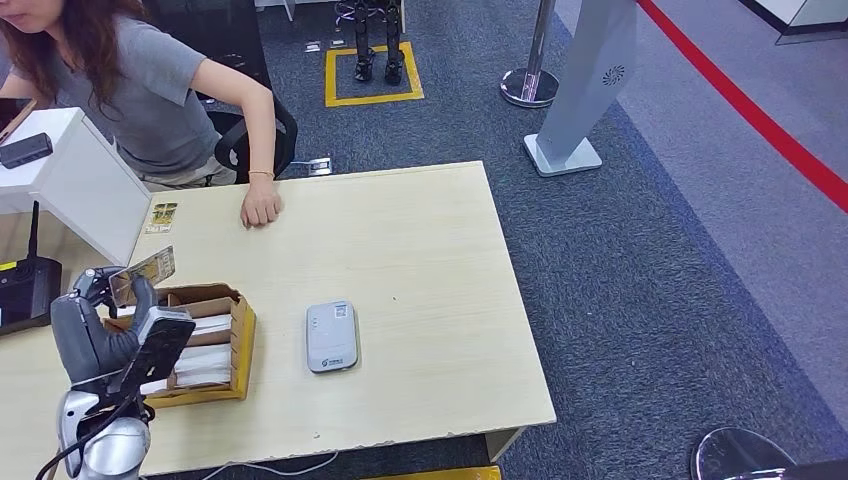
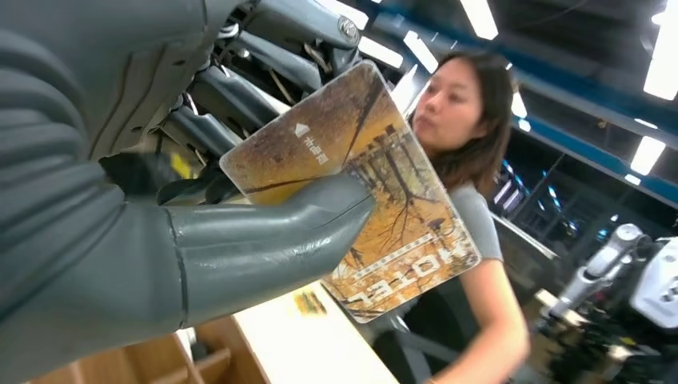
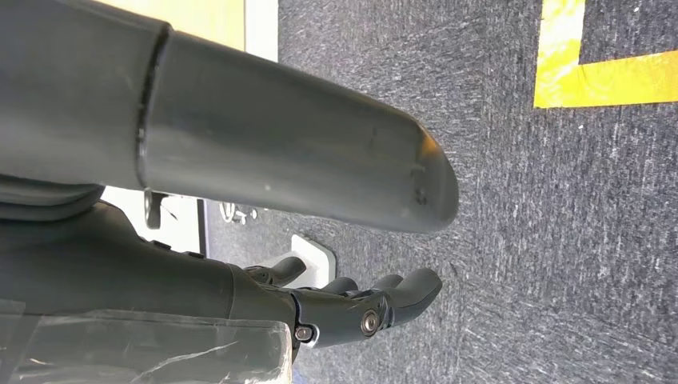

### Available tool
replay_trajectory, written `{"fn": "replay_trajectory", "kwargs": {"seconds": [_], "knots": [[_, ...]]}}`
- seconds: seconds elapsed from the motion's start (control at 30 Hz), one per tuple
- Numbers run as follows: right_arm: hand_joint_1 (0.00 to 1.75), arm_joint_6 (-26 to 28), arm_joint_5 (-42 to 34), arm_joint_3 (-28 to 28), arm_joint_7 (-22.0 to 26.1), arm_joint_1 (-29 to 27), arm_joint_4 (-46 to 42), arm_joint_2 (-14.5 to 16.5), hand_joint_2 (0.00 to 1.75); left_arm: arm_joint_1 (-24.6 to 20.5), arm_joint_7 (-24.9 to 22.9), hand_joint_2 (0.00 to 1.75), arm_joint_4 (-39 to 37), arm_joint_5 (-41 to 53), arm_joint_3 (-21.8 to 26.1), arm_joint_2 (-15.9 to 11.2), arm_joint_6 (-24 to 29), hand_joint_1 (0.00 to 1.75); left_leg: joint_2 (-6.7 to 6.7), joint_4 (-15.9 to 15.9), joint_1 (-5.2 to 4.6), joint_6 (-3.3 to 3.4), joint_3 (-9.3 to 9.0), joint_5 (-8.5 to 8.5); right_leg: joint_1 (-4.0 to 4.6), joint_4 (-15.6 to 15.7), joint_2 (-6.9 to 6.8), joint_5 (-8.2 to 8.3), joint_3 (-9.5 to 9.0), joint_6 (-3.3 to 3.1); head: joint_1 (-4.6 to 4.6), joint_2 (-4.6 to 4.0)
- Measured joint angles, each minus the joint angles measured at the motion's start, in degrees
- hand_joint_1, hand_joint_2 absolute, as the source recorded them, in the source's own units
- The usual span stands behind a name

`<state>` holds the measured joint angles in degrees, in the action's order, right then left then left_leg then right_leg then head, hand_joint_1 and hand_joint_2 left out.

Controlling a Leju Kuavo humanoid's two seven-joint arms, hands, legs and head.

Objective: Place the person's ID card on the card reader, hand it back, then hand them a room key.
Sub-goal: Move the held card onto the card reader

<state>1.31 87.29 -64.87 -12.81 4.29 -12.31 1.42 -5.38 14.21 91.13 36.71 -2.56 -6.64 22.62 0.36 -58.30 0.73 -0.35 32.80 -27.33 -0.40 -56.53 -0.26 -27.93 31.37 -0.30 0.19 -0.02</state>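
My left hand [image 1: 105, 300] is raised above the table's left side and pinches a room key card [image 1: 152, 267] printed with autumn trees. Up close, the thumb [image 2: 264, 232] presses the key card [image 2: 384, 176] against the fingers behind it. A second card [image 1: 162, 215] lies on the table near the person's hand [image 1: 260, 210], which rests on the far edge. The grey card reader [image 1: 331, 335] sits at the table's middle with nothing on it. My right hand [image 3: 352, 308] hangs over the carpet, holding nothing, fingers loosely extended.
A cardboard box [image 1: 205, 345] with white cards stands just right of my left hand. A black device [image 1: 25, 290] sits at the left edge beside a white partition [image 1: 75, 180]. The seated person [image 1: 130, 80] faces the table from the far left.
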Motion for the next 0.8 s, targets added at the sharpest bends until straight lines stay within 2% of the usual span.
{"fn": "replay_trajectory", "kwargs": {"seconds": [0.17,0.33,0.8], "knots": [[0.00,-0.25,0.42,0.41,0.00,0.11,0.00,0.00,0.00,-1.62,-4.32,1.75,-2.46,13.80,-3.57,-1.29,3.58,1.75,0.01,0.00,0.00,0.00,0.00,0.00,0.00,0.00,0.00,0.00,0.00,0.00,0.00,-0.01],[0.00,-0.71,0.62,1.01,0.00,0.22,0.01,0.00,0.00,-2.83,-7.78,1.75,-4.80,23.23,-6.75,-2.41,4.60,1.75,0.00,0.00,0.00,0.00,0.00,0.00,0.00,0.00,0.01,0.00,0.01,0.01,0.01,-0.01],[0.00,-0.91,1.29,1.62,0.00,0.38,0.02,0.00,0.00,-6.80,-14.93,1.75,-10.24,40.35,-16.24,-3.65,5.13,1.75,0.00,-0.01,0.00,0.00,0.00,0.00,0.00,0.00,0.01,0.01,0.01,0.01,-0.01,0.00]]}}
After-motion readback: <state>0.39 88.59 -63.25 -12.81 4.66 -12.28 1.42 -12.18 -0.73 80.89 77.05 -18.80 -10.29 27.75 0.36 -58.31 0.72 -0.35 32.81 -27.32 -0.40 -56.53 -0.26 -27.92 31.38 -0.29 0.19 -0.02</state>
